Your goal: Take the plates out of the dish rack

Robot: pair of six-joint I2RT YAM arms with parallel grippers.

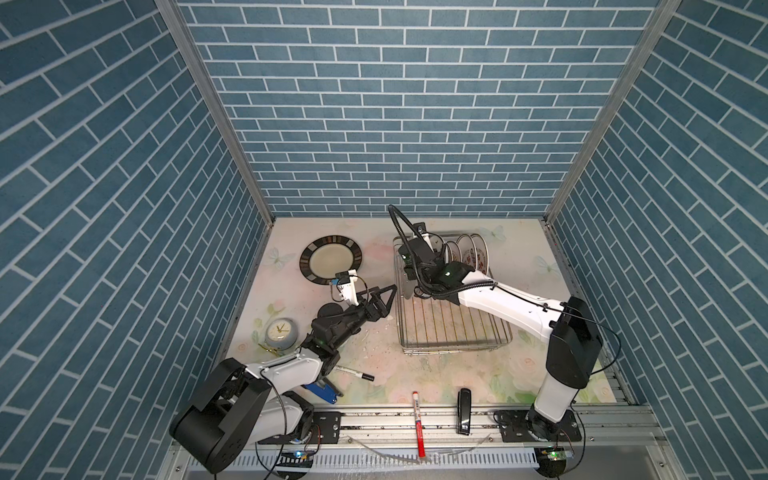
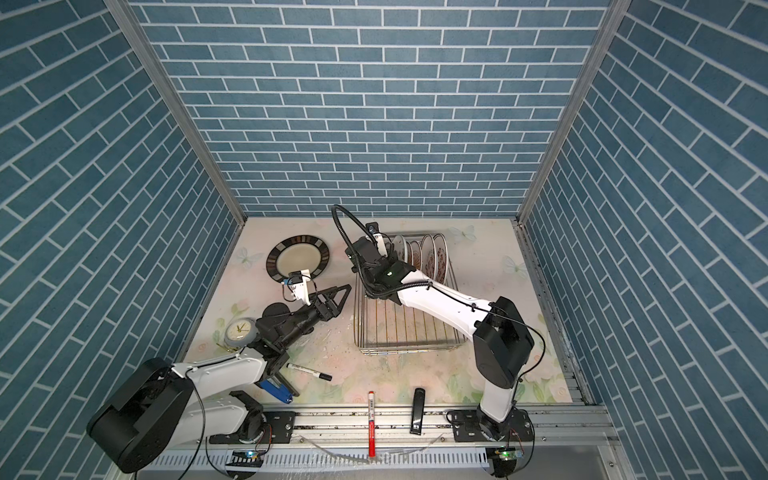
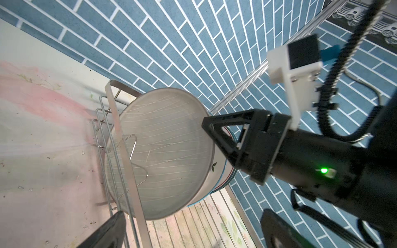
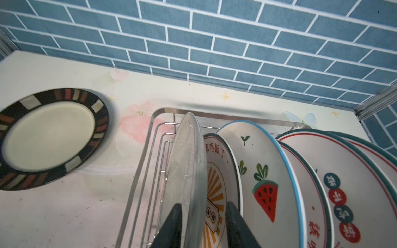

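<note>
Top views: the dish rack [image 1: 455,332] [image 2: 401,330] is seen on the table [image 1: 415,374], right of centre. A row of plates [image 1: 471,253] [image 2: 432,257] is stood on edge at its far end; the near part of the rack is bare wire. A dark-rimmed plate [image 1: 330,261] [image 2: 298,259] is laid flat on the table, left of the rack and apart from it. The left gripper [image 1: 390,301] [image 2: 344,301] is held above the table just beside the rack's left side, jaws spread wide, nothing held. The right arm is reached over the rack to the leftmost plate; its jaws are hidden by the wrist.

Left wrist view: a grey plate [image 3: 163,150] is seen upright behind the rack's end band [image 3: 120,133]. One of the right gripper's fingers [image 3: 221,137] is placed at its far rim.

Right wrist view: the right gripper [image 4: 204,204] is set astride the grey plate's [image 4: 189,161] rim, jaws partly apart. A firm grip cannot be confirmed. Beside it are stood a sunburst plate [image 4: 217,182], a watermelon plate [image 4: 262,171] and a red-character plate [image 4: 343,193].
</note>
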